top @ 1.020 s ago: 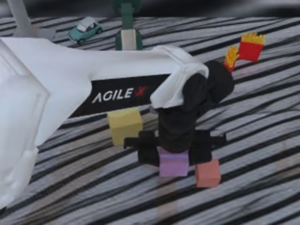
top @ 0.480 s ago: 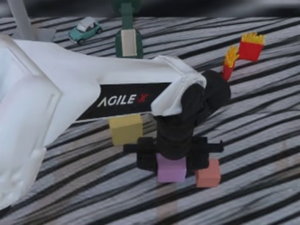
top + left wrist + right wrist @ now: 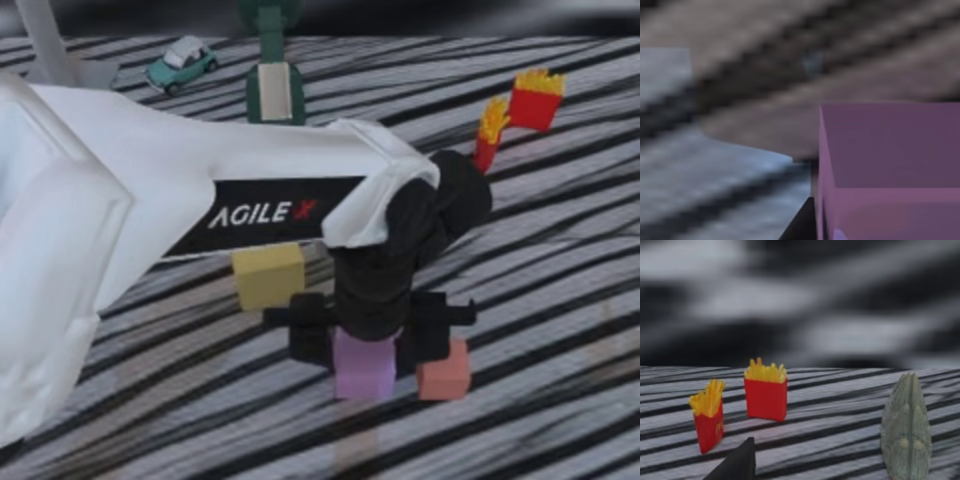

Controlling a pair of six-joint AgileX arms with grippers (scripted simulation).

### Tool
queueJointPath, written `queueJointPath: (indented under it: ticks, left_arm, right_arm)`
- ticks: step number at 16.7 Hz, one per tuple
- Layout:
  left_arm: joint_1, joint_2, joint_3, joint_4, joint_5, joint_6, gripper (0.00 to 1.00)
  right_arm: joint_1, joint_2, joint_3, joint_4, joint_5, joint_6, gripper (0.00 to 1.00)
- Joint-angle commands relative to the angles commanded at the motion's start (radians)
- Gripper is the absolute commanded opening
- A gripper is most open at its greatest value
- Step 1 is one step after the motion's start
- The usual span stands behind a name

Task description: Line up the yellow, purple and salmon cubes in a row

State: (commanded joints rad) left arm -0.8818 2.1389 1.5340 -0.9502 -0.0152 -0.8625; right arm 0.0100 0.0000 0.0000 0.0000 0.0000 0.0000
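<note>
My left gripper (image 3: 365,345) is shut on the lilac-purple cube (image 3: 363,368), with a dark finger on each side of it. In the left wrist view the purple cube (image 3: 890,170) fills the near corner and one finger (image 3: 802,225) presses against its side. The salmon cube (image 3: 444,372) rests on the table just right of the gripper, close to its right finger. The pale yellow cube (image 3: 268,275) lies up and to the left, partly under the white forearm. My right arm is parked outside the top view.
Two red fries cartons (image 3: 536,98) (image 3: 488,130) stand at the back right; the right wrist view shows them (image 3: 765,395) (image 3: 708,415) beside a grey-green ribbed object (image 3: 906,427). A teal toy car (image 3: 181,62) and a green object (image 3: 273,80) sit at the back.
My left gripper shifted slightly left with the purple cube in it, and the cube now sits a little lower in the view. The yellow and salmon cubes stayed put.
</note>
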Motion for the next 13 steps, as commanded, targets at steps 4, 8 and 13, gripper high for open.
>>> queueJointPath:
  ticks: [4,8,13]
  left_arm:
    - [0.0,0.0,0.0,0.0,0.0,0.0,1.0]
    - [0.0,0.0,0.0,0.0,0.0,0.0,1.0]
    - [-0.003,-0.004,0.016,-0.017,-0.001,0.001,1.0]
  right_arm:
    - [0.0,0.0,0.0,0.0,0.0,0.0,1.0]
    - [0.0,0.0,0.0,0.0,0.0,0.0,1.0]
    - [0.0,0.0,0.0,0.0,0.0,0.0,1.0]
